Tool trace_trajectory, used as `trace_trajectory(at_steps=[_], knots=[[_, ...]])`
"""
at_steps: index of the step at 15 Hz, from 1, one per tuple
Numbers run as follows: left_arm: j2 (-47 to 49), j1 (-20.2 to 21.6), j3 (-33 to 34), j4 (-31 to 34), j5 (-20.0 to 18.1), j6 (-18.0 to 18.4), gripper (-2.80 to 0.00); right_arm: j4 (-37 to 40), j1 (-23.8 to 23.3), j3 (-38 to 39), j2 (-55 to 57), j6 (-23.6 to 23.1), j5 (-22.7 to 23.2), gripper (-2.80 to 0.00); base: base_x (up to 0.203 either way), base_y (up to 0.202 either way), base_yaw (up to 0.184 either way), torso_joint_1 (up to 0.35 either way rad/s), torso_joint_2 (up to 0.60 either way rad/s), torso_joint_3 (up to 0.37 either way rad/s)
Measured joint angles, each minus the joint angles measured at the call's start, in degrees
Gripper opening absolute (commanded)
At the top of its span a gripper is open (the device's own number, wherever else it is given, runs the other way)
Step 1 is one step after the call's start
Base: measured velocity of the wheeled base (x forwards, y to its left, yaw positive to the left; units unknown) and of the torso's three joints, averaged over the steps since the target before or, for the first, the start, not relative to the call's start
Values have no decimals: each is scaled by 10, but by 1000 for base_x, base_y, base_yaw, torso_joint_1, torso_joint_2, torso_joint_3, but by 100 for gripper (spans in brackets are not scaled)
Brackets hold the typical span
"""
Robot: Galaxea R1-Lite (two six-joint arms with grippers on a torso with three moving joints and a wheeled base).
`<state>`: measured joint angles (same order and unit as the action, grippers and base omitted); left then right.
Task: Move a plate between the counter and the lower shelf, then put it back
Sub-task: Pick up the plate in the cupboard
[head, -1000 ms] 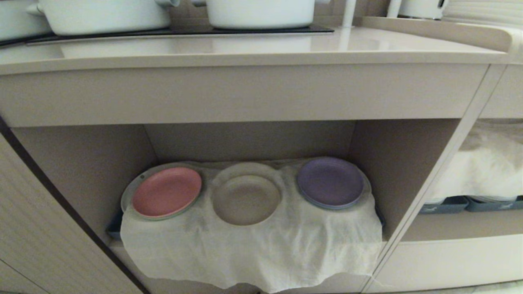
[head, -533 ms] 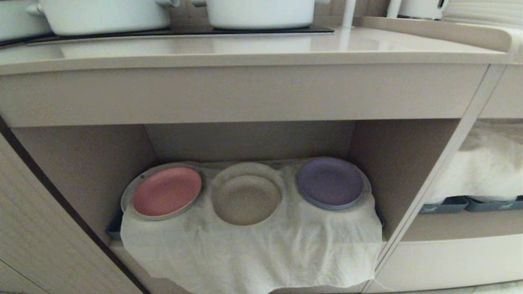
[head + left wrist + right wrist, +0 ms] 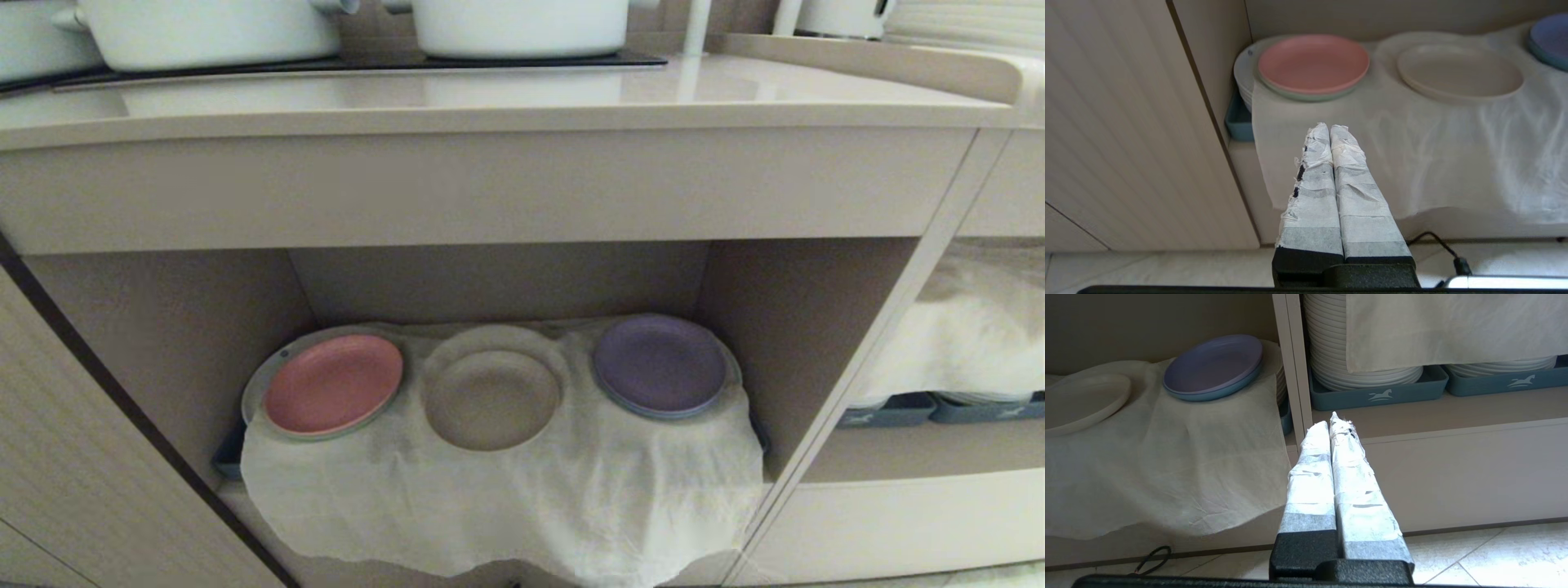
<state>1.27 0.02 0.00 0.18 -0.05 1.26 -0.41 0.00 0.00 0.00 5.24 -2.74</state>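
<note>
Plate (image 3: 492,398) sits mid lower shelf (image 3: 196,343) on cloth (image 3: 506,498), pink plate (image 3: 333,382) at its 9 o'clock. Looks light, stiff, matte; pinch the rim. Both end effectors (image 3: 1329,128) (image 3: 1330,424) closed tight, empty.

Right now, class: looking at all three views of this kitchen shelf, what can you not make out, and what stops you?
- What lies beneath the cloth under the plate: covered in every view.
- Pots on the counter: tops cut off by the head view's upper edge.
- White stacked plates: partly hidden by a second cloth, right wrist view.
- Left end effector and right end effector: outside the head view.
</note>
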Motion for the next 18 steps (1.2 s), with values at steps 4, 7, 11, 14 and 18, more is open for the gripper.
trace_trajectory(at_steps=[4,7,11,14,18], knots=[[-10,0,0,0,0,-1,-280,0,0,0,0,0,0,-280,0,0,0,0,0,0],[-11,0,0,0,0,3,-280,0,0,0,0,0,0,-280,0,0,0,0,0,0],[-11,0,0,0,0,-2,-280,0,0,0,0,0,0,-280,0,0,0,0,0,0],[-11,0,0,0,0,-2,-280,0,0,0,0,0,0,-280,0,0,0,0,0,0],[-11,0,0,0,0,-1,-280,0,0,0,0,0,0,-280,0,0,0,0,0,0]])
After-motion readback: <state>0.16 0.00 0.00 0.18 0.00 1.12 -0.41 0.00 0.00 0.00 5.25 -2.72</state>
